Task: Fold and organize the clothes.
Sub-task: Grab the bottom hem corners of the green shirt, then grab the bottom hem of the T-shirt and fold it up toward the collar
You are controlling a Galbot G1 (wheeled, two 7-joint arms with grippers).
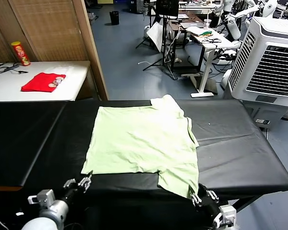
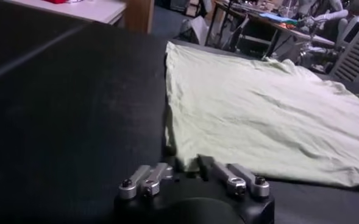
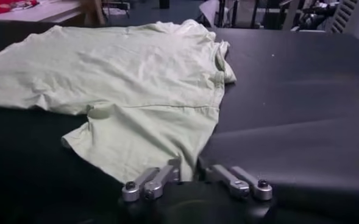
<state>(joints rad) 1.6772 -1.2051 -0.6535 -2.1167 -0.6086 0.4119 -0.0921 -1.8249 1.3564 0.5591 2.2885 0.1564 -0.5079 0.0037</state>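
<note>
The left gripper [image 1: 86, 181] sits at the near edge of the black table [image 1: 29, 139], its fingers drawn together right at the near left corner of the pale green shirt [image 1: 141, 143]; its own wrist view shows the fingertips [image 2: 174, 165] meeting the hem there, though whether cloth is actually caught between them cannot be told. The right gripper [image 1: 198, 197] is at the shirt's near right corner, where a flap of fabric hangs toward the table edge, and its fingers are likewise pressed together; in the right wrist view the tips [image 3: 173, 169] lie against the edge of that flap, and again a real pinch cannot be confirmed. The shirt lies spread flat across the middle of the table, one sleeve pointing to the far side. Only the head view takes in the whole garment with both grippers at its near corners, plus the white side table [image 1: 72, 79] beyond on the left carrying a small red garment [image 1: 43, 82] and a tall red can [image 1: 20, 53], and the white cooling unit [image 1: 271, 60] on the right. The left wrist view shows mostly bare table beside the shirt's left edge; the right wrist view shows the wrinkles and the folded flap close up.
</note>
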